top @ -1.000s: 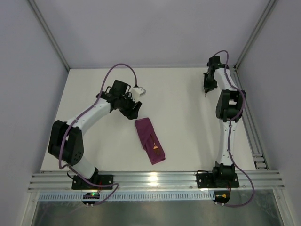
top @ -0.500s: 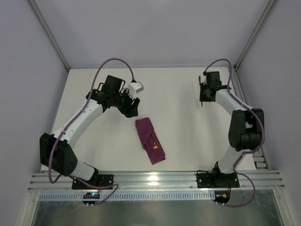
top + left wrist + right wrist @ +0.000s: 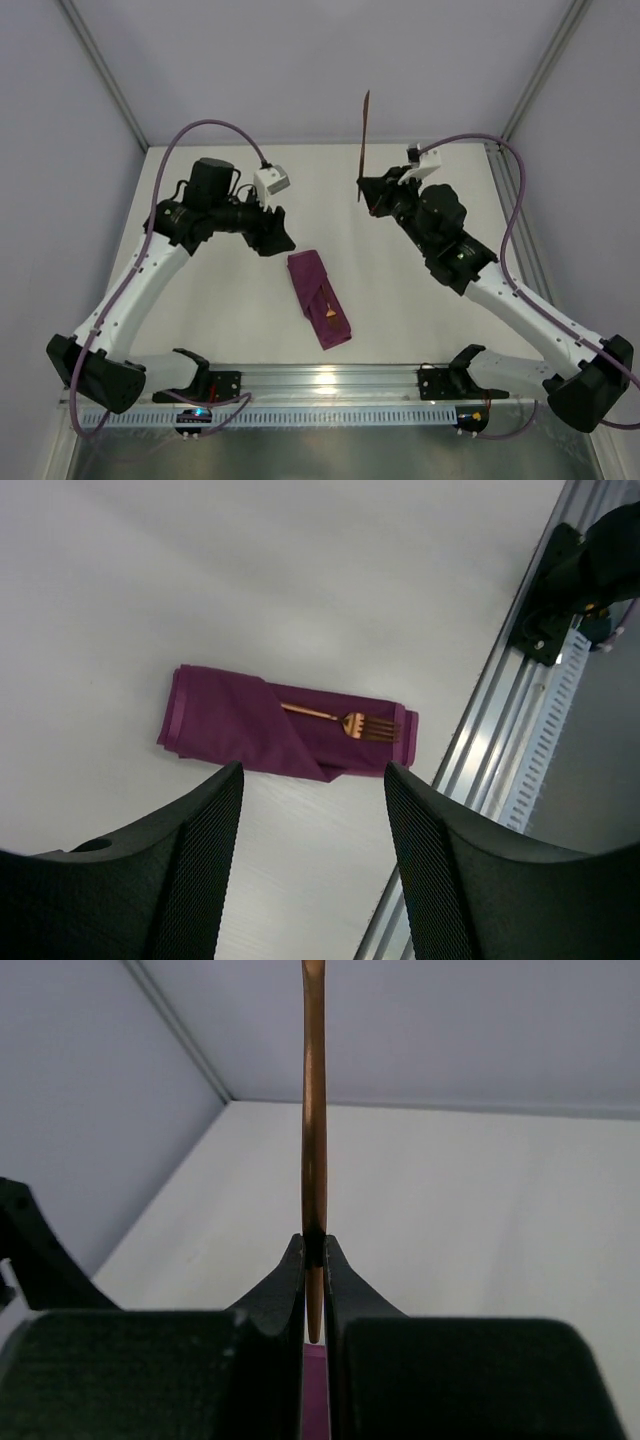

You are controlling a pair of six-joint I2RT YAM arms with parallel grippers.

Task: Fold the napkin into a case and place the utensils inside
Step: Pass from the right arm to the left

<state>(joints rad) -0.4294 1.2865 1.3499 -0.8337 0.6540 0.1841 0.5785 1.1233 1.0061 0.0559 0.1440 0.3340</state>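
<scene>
With our right jaws clamped on the upright knife (image 3: pixel 314 1160) and left jaws apart near the case (image 3: pixel 320 298) on the counter (image 3: pixel 400 290), we should level the knife, then slide it in beside the fork (image 3: pixel 345 722).

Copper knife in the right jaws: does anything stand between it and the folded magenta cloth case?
Nothing visible: bare white table separates the copper knife in the right gripper from the magenta cloth case.

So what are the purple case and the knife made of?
The case looks like soft matte cloth: rounded folds, hemmed edge. The knife looks like metal with a shiny copper finish: thin, rigid, glinting. Plated or solid, I can't tell.
</scene>
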